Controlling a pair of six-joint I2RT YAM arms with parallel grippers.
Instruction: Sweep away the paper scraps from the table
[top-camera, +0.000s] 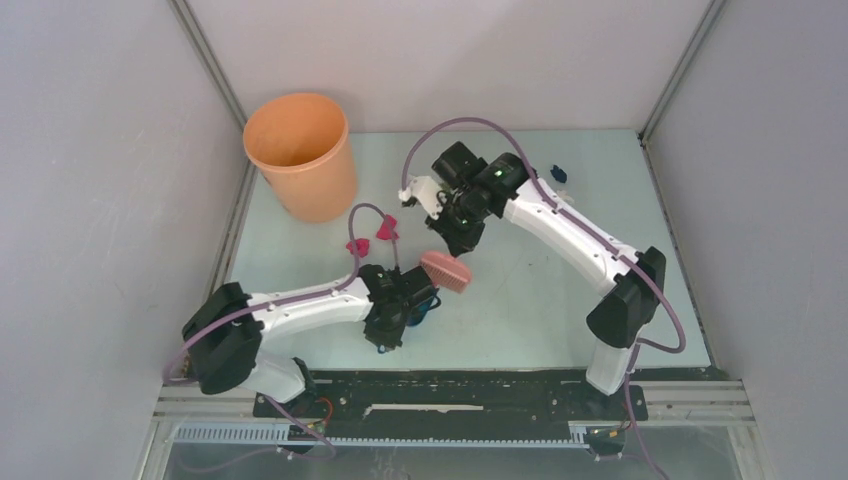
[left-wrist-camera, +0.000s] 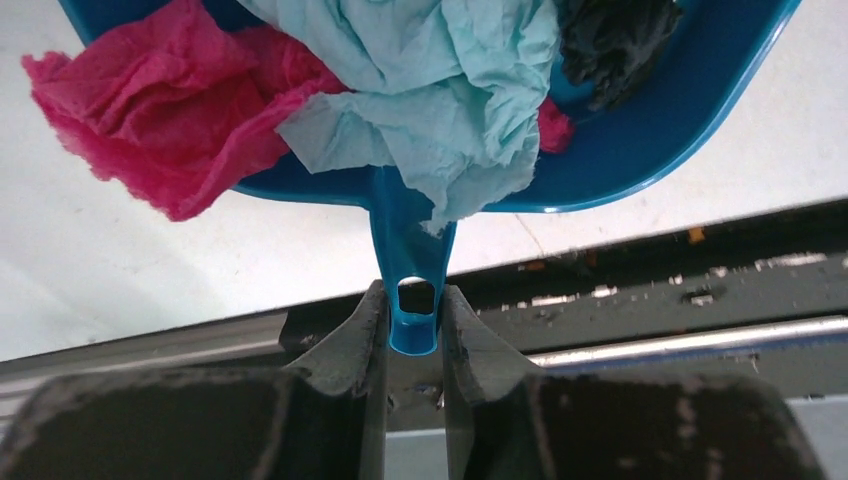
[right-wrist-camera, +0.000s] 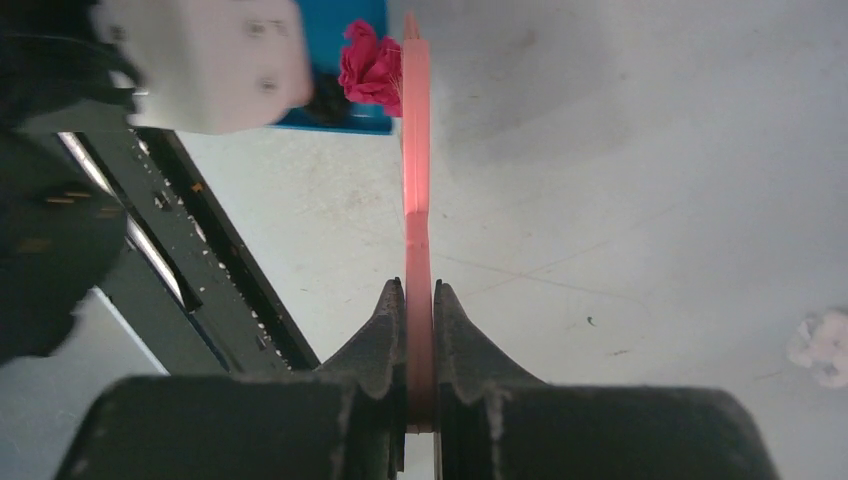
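The top view mostly hides the dustpan under the left arm, but the left wrist cam shows it fine. The left gripper (left-wrist-camera: 412, 335) is clamped on the handle of the blue dustpan (left-wrist-camera: 650, 130), with magenta, light blue and black paper scraps (left-wrist-camera: 430, 80) piled inside. The right gripper (right-wrist-camera: 418, 330) is pinching the pink brush (right-wrist-camera: 415, 150) tight. Only the overhead view shows the magenta bits (top-camera: 385, 232) near the orange bucket (top-camera: 300, 155) and a dark blue bit (top-camera: 558, 173) at the table's (top-camera: 540, 300) far right.
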